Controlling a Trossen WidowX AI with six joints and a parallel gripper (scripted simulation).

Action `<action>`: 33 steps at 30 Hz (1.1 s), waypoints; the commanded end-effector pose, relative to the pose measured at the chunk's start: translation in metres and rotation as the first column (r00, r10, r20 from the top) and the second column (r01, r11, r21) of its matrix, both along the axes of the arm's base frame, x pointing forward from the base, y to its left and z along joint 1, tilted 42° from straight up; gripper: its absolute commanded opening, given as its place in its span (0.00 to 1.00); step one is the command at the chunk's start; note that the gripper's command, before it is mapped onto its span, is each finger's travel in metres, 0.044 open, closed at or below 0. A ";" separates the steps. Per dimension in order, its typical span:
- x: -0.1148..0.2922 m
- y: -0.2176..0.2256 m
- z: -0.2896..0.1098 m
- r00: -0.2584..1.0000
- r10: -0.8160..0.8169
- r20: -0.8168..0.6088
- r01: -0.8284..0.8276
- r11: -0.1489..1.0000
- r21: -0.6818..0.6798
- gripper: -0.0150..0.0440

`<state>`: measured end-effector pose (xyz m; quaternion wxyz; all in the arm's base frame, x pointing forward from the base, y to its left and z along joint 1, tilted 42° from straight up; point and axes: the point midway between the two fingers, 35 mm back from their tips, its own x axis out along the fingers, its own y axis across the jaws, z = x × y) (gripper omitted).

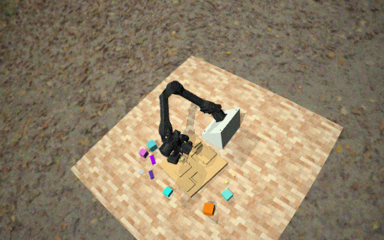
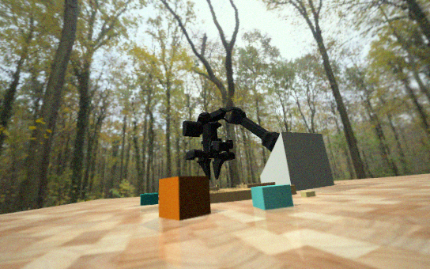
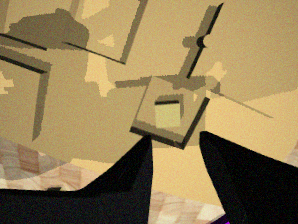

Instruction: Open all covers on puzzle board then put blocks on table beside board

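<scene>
The flat tan wooden puzzle board (image 1: 198, 169) lies near the middle of the brick-patterned wooden table (image 1: 282, 141), turned cornerwise to its edges. From the wrist view, one square well (image 3: 169, 117) near the board's edge stands uncovered, with a small pale yellow-green block (image 3: 166, 115) sitting down inside it. The black parallel-jaw gripper (image 3: 174, 163) hangs just above that well, jaws partly apart with nothing between them, one dark finger (image 3: 129, 183) on each side of the well's near corner. Other square covers (image 3: 109, 19) show as raised outlines farther across the board.

Off the board's left edge lie a teal cube (image 1: 152, 145), a magenta cube (image 1: 142, 152), and two purple bars (image 1: 152, 159). Toward the table's near corner sit a cyan cube (image 1: 167, 191), an orange cube (image 1: 208, 209) and another teal cube (image 1: 227, 194). The arm's grey-and-white wedge-shaped base (image 1: 222, 128) stands behind the board.
</scene>
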<state>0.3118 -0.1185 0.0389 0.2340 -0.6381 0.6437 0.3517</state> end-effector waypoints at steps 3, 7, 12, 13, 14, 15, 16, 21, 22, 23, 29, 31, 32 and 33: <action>-0.001 -0.007 -0.008 1.000 0.006 -0.004 -0.006 1.000 -0.001 0.50; -0.001 -0.007 -0.008 1.000 0.006 -0.004 -0.006 1.000 -0.001 0.50; -0.001 -0.007 -0.008 1.000 0.006 -0.004 -0.006 1.000 -0.001 0.50; -0.001 -0.007 -0.008 1.000 0.006 -0.004 -0.006 1.000 -0.001 0.50; -0.001 -0.007 -0.008 1.000 0.006 -0.004 -0.006 1.000 -0.001 0.50; -0.001 -0.007 -0.008 1.000 0.006 -0.004 -0.006 1.000 -0.001 0.50; -0.001 -0.007 -0.008 1.000 0.006 -0.004 -0.006 1.000 -0.001 0.50; -0.001 -0.007 -0.008 1.000 0.006 -0.004 -0.006 1.000 -0.001 0.50; -0.001 -0.007 -0.008 1.000 0.006 -0.004 -0.006 1.000 -0.001 0.50; -0.001 -0.007 -0.008 1.000 0.006 -0.004 -0.006 1.000 -0.001 0.50; -0.001 -0.008 -0.010 1.000 0.006 -0.004 -0.006 1.000 -0.001 0.50; -0.001 -0.010 -0.011 1.000 0.006 -0.004 -0.006 1.000 -0.001 0.50; -0.002 -0.010 -0.012 1.000 0.006 -0.004 -0.006 1.000 -0.001 0.50; -0.002 -0.011 -0.013 1.000 0.006 -0.004 -0.006 1.000 -0.001 0.50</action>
